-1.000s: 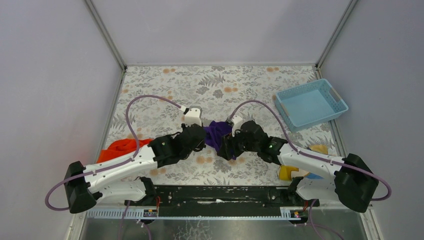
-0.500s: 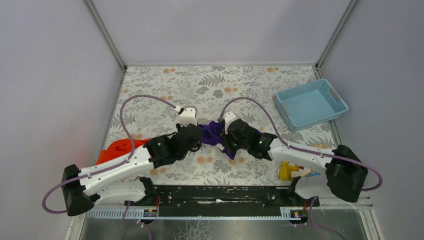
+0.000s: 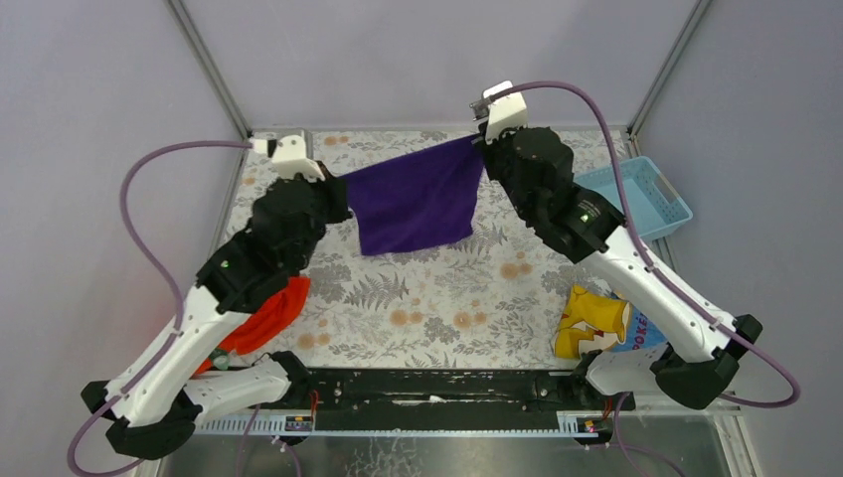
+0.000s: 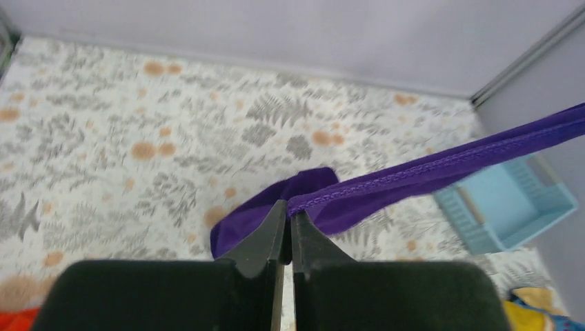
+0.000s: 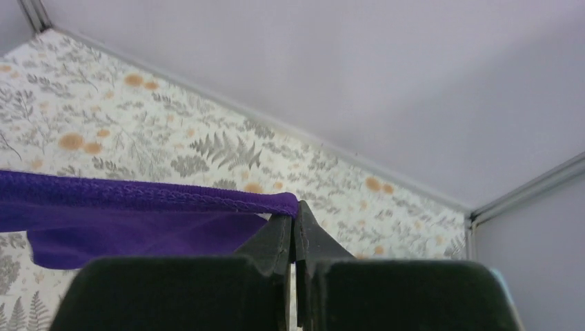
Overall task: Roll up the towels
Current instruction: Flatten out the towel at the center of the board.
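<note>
1. Tension is seen along the top hem of the purple towel [image 3: 418, 204], which is held up in the upper middle of the top view and hangs as a sheet above the desk [image 3: 427, 308].
2. The left gripper [image 4: 288, 212] is pinched tight on the hem's left corner, and the right gripper [image 5: 295, 215] is closed just as tightly on the right corner.
3. The orange-red towel [image 3: 260, 316] is seen crumpled at the lower left, partly hidden by the left arm.
4. The cloth is judged light, soft and limp: it will sag and fold wherever it is unsupported, and nothing about it is fragile.
5. A thin hem may slip from a narrow pinch if tugged hard.
6. Two corners of one edge are judged the best hold, for laying the towel flat and for starting a roll.
</note>
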Robot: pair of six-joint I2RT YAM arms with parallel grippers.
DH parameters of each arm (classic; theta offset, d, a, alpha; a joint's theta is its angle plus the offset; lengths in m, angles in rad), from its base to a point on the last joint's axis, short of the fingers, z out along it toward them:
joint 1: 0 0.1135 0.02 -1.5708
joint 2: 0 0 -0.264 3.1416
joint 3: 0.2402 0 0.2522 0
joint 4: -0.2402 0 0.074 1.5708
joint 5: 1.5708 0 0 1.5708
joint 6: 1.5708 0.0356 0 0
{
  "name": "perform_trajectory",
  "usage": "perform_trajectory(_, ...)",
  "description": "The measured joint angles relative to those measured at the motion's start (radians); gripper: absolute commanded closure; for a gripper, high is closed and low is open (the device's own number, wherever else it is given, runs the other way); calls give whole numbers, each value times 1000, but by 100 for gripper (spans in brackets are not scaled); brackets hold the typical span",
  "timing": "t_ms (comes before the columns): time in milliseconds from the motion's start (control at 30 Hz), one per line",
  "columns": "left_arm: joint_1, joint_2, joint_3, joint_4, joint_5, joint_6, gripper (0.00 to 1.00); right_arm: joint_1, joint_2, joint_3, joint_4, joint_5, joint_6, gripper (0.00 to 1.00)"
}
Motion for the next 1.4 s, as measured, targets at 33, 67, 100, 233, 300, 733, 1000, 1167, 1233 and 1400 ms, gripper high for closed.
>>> perform_trajectory(33,0,-3,34,0,17,18,100,2,-3,20,0,2,-18,100)
perform_trajectory(67,1,-7,58,0,29,32,100,6,-7,42,-3,2,-37,100)
perform_trajectory(100,1,-14,92,-2,55,49,100,8,-13,59,-5,-1,-52,100)
perform_trajectory(233,-1,-53,171,-2,150,87,100,13,-83,71,-28,-58,-80,100)
perform_trajectory(300,-2,-70,201,-2,198,98,100,19,-130,71,-38,-110,-84,100)
perform_trajectory(733,4,85,347,-15,97,196,100,-2,-7,218,-16,-159,-181,100)
perform_trajectory(1000,101,278,518,9,-65,319,100,-42,412,533,40,-193,-253,100)
perform_trajectory(1167,118,317,671,27,-84,388,100,-46,560,715,84,-268,-270,100)
perform_trajectory(1233,118,300,700,42,-74,404,100,-46,558,723,121,-293,-275,100)
perform_trajectory(1400,119,186,652,55,18,409,100,-49,416,531,286,-370,-291,100)
